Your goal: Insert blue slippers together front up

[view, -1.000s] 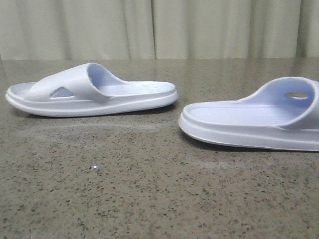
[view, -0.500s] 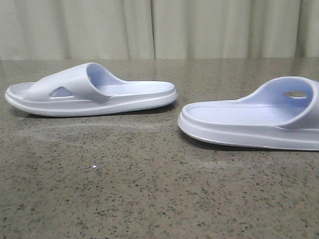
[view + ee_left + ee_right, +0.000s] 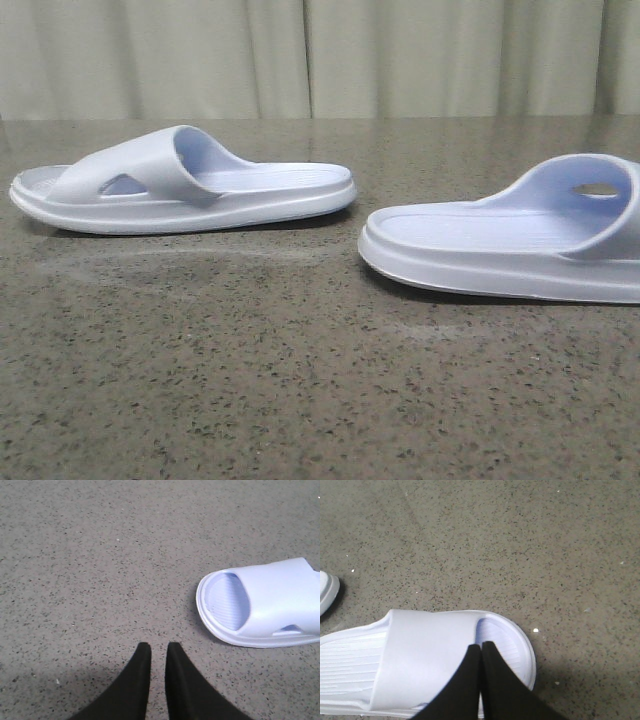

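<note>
Two pale lavender-blue slippers lie sole-down on the table, apart from each other. The left slipper (image 3: 180, 185) lies sideways at the left. The right slipper (image 3: 500, 245) lies nearer, cut off by the right edge. No gripper shows in the front view. My left gripper (image 3: 158, 648) hovers over bare table beside the left slipper's toe (image 3: 260, 605); its jaws stand a narrow gap apart and hold nothing. My right gripper (image 3: 481, 645) is shut and empty, above the right slipper's strap (image 3: 425, 660) and toe end.
The table top (image 3: 300, 380) is speckled grey-brown stone. A pale curtain (image 3: 320, 60) hangs behind its far edge. An end of the other slipper (image 3: 326, 592) shows at the edge of the right wrist view.
</note>
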